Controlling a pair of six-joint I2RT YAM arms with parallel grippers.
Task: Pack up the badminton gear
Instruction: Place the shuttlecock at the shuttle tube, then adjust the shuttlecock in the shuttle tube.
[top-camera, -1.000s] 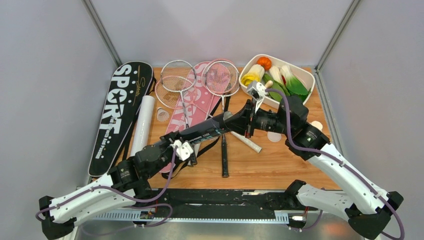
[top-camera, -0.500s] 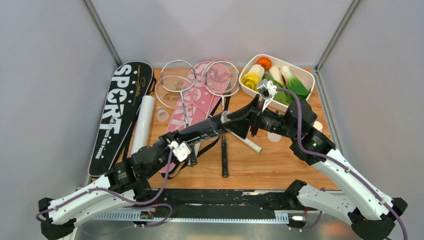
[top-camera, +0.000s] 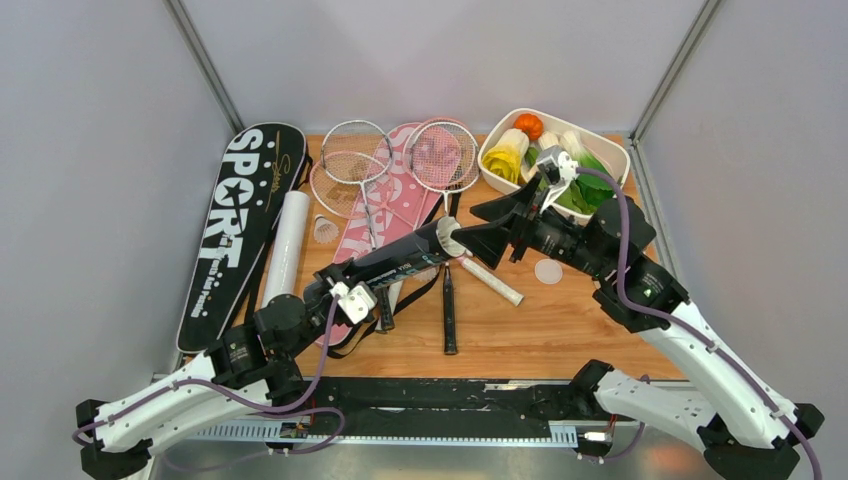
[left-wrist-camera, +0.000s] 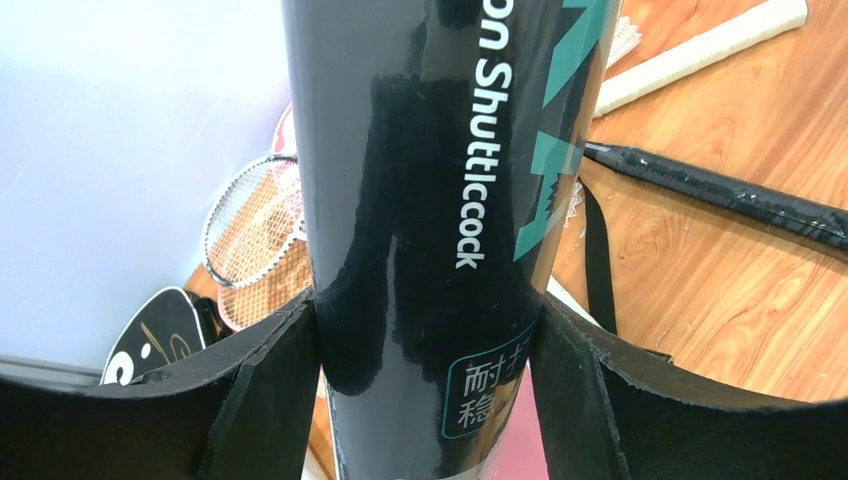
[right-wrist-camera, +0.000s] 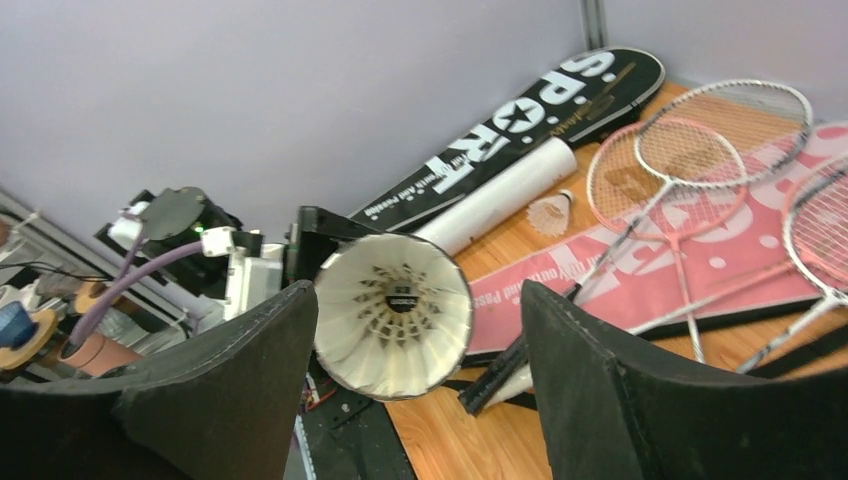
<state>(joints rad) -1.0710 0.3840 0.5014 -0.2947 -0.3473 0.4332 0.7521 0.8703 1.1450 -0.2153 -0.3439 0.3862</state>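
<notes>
My left gripper (top-camera: 335, 278) is shut on a long black tube (top-camera: 395, 262) and holds it off the table, slanting up to the right. In the left wrist view the tube (left-wrist-camera: 430, 180) fills the space between both pads (left-wrist-camera: 270, 380). A white feather shuttlecock (right-wrist-camera: 395, 320) sits in the tube's open mouth. My right gripper (top-camera: 475, 227) hangs open just beyond that mouth, a finger on either side (right-wrist-camera: 415, 290), touching nothing. A white tube (top-camera: 287, 243), a loose shuttlecock (top-camera: 325, 229), four rackets (top-camera: 355, 150), the black SPORT cover (top-camera: 238, 220) and the pink cover (top-camera: 385, 200) lie on the table.
A white bowl (top-camera: 610, 150) of toy vegetables stands at the back right, close behind my right wrist. A small round white cap (top-camera: 548, 271) lies on the wood under the right arm. Racket handles, black (top-camera: 449, 310) and white (top-camera: 490, 282), stretch toward the table's middle.
My right gripper has opened and drawn back up and to the right from the tube's mouth, leaving the shuttlecock in it. The left arm has pulled the tube slightly left.
</notes>
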